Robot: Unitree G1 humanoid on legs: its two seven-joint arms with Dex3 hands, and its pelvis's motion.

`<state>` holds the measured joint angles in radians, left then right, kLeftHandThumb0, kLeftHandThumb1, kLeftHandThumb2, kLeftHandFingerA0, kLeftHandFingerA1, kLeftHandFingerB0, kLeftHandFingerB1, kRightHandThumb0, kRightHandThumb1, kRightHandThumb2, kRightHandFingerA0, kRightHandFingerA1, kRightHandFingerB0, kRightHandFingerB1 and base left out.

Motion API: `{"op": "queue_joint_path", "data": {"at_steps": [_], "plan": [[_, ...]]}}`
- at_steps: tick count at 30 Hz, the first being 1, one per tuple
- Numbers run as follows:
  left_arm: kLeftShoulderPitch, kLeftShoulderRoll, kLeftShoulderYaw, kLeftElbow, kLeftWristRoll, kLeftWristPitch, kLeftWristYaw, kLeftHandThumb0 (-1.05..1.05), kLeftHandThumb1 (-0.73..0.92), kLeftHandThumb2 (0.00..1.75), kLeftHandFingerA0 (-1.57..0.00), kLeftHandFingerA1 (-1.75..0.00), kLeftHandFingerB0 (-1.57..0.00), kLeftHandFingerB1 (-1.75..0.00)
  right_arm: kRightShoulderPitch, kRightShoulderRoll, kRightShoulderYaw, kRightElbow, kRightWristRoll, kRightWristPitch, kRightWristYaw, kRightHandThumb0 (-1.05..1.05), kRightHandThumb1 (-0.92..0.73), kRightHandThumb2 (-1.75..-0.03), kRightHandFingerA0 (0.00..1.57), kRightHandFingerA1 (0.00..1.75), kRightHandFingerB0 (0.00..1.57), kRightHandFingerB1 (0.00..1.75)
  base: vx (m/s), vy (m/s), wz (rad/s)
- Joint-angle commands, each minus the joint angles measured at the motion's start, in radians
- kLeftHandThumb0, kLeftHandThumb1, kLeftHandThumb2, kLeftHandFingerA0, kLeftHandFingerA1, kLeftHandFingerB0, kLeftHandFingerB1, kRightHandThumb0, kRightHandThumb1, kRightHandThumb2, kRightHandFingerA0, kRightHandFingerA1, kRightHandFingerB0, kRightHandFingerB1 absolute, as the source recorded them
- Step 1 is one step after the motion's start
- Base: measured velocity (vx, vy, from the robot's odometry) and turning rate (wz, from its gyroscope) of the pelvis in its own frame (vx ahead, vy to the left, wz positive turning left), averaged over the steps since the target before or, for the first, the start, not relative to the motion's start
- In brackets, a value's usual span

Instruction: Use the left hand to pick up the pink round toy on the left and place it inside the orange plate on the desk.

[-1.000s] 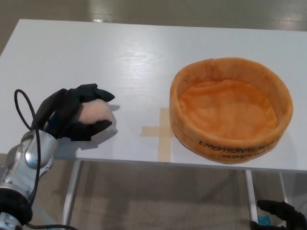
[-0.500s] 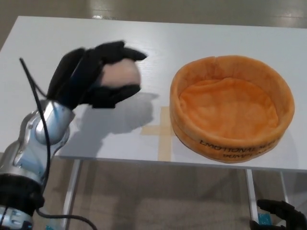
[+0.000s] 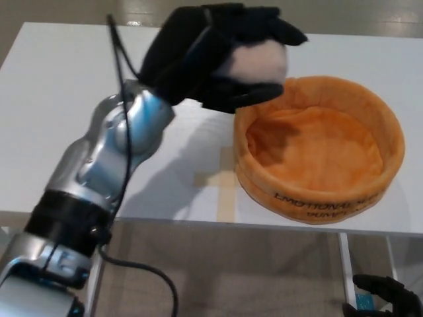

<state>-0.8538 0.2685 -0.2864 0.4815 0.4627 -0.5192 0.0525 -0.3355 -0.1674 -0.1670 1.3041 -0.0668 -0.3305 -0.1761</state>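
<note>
While the left hand (image 3: 215,56) grips the pink round toy (image 3: 261,61), fingers wrapped around it, both hang above the orange plate's (image 3: 310,201) far-left rim on the white desk (image 3: 79,86)

Bright overhead light, soft shadows, slight blur.

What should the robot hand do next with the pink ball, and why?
Probably carry it a bit further right and lower it. The left robot hand holds the pink round toy in the air at the far-left rim of the orange plate, not yet over its empty middle, so letting go now might miss.
</note>
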Motion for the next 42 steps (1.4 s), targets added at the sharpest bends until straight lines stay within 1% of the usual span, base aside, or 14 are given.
{"op": "queue_joint_path", "data": {"at_steps": [1,2,21,22,23,24,25,26,30,31,37,38,41,42], "plan": [[-0.053,-0.039,-0.062,0.061,0.108,0.034,0.041,-0.17,0.69,0.60,-0.90,-1.54,-0.92,-0.58,0.012,0.009,0.001,0.005,0.000,-0.015,-0.003,-0.20,-0.33,-0.86,0.54,1.02,0.52,0.74,0.00,0.000,0.00],[-0.089,-0.071,-0.096,0.126,0.143,0.044,0.072,-0.16,0.67,0.65,-0.93,-1.58,-0.96,-0.62,0.008,0.013,-0.001,0.005,0.005,-0.008,-0.001,-0.20,-0.33,-0.91,0.57,0.89,0.50,0.72,0.00,0.000,0.00],[-0.252,-0.220,-0.227,0.513,0.217,0.064,0.197,-0.16,0.71,0.63,-0.93,-1.46,-0.90,-0.56,0.006,0.026,-0.005,0.005,0.007,-0.015,-0.010,-0.19,-0.33,-0.85,0.51,1.00,0.53,0.74,0.00,0.000,0.00],[-0.270,-0.230,-0.246,0.537,0.227,0.108,0.133,-0.47,0.56,0.57,-0.33,-0.37,-0.28,-0.31,0.003,0.029,-0.007,0.006,0.010,-0.008,-0.009,-0.17,-0.34,-0.86,0.51,1.01,0.52,0.75,0.00,0.000,0.00],[-0.278,-0.231,-0.260,0.547,0.236,0.128,0.093,-0.71,0.45,0.76,-0.07,-0.39,-0.03,-0.30,0.003,0.030,-0.007,0.006,0.009,-0.009,-0.011,-0.17,-0.33,-0.87,0.51,1.00,0.53,0.76,0.00,0.000,0.00],[-0.287,-0.231,-0.274,0.557,0.245,0.142,0.059,-0.71,0.45,0.76,-0.07,-0.39,-0.03,-0.30,0.005,0.031,-0.005,0.007,0.007,-0.010,-0.014,-0.17,-0.33,-0.87,0.51,1.00,0.53,0.76,0.00,0.000,0.00],[-0.291,-0.235,-0.278,0.559,0.234,0.163,0.001,-0.84,0.49,0.60,0.00,-0.08,0.00,-0.21,0.006,0.030,-0.001,0.007,0.002,-0.014,-0.016,-0.18,-0.34,-0.86,0.53,1.01,0.52,0.76,0.00,0.000,0.00],[-0.295,-0.237,-0.282,0.557,0.224,0.181,-0.049,-0.79,0.44,0.85,0.00,0.00,0.00,-0.09,0.007,0.030,0.000,0.006,0.001,-0.015,-0.013,-0.22,-0.32,-0.91,0.57,0.92,0.52,0.75,0.00,0.000,0.00],[-0.308,-0.241,-0.297,0.554,0.210,0.213,-0.148,-0.83,0.44,0.89,0.00,0.00,0.00,-0.06,0.002,0.031,-0.004,0.006,0.005,-0.012,-0.011,-0.19,-0.32,-0.88,0.51,1.04,0.53,0.77,0.00,0.000,0.00],[-0.312,-0.241,-0.297,0.550,0.200,0.216,-0.181,-0.98,0.44,0.68,0.00,0.00,0.00,-0.19,0.001,0.031,-0.003,0.007,0.005,-0.012,-0.011,-0.18,-0.33,-0.87,0.52,1.03,0.53,0.76,0.00,0.000,0.00],[-0.319,-0.236,-0.293,0.517,0.177,0.234,-0.260,-0.93,0.43,0.62,0.00,0.00,0.00,-0.20,0.000,0.030,-0.005,0.008,0.007,-0.004,-0.008,-0.18,-0.33,-0.85,0.54,1.04,0.53,0.78,0.00,0.000,0.00],[-0.320,-0.230,-0.289,0.497,0.173,0.241,-0.276,-0.71,0.39,0.85,0.00,0.00,0.00,-0.09,0.000,0.030,-0.005,0.007,0.007,-0.004,-0.009,-0.18,-0.34,-0.84,0.54,1.01,0.53,0.76,0.00,0.000,0.00],[-0.317,-0.221,-0.283,0.465,0.171,0.255,-0.294,-0.72,0.39,0.85,0.00,0.00,0.00,-0.09,0.000,0.030,-0.003,0.007,0.005,-0.005,-0.009,-0.16,-0.34,-0.85,0.52,0.99,0.52,0.75,0.00,0.000,0.00],[-0.315,-0.216,-0.278,0.446,0.166,0.256,-0.298,-0.70,0.39,0.84,0.00,0.00,0.00,-0.08,0.001,0.030,-0.001,0.007,0.003,-0.005,-0.011,-0.14,-0.28,-0.94,0.61,0.84,0.52,0.74,0.00,0.000,0.00]]}}
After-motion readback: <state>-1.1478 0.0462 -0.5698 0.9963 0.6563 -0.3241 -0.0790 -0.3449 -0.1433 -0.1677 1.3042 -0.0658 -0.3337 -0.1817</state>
